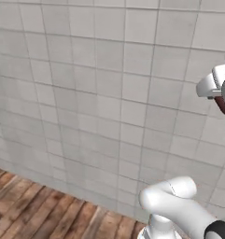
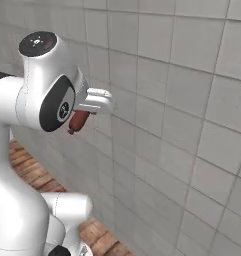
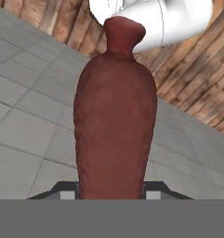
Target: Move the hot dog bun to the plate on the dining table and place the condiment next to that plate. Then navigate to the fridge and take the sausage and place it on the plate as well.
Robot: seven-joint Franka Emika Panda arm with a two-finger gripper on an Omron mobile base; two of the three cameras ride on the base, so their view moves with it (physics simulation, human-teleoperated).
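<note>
- Two-finger white end effector point(image 2: 81, 116) clamped on a dark red-brown object with a narrow neck at its far end point(image 3: 114, 116); grip seen in the hand view, where dark finger tips point(image 3: 67, 189) sit tight against both sides of its base.
- Held object read as the slim dark red sausage, tied end point(image 3: 124, 32) pointing away from the hand; in the right base view, seen as a short dark red body point(image 2: 78, 121) hanging slanted below the white fingers.
- In the left base view, only a dark red sliver point(image 1: 221, 104) showing at the right edge, just under the white hand.
- Held in the air, raised well above the floor, touching nothing but the fingers.
- Behind the hand, the white arm with dark joints point(image 2: 42, 95) rising from the lower left of the right base view, wrist bent over at the top.
- Beyond the held sausage, a wall of large pale grey square tiles point(image 1: 100, 93), close in front of the robot in both base views.
- At the foot of the wall, a floor of reddish-brown wooden planks point(image 1: 34, 212), also visible past the sausage at the top of the hand view point(image 3: 197, 83).
</note>
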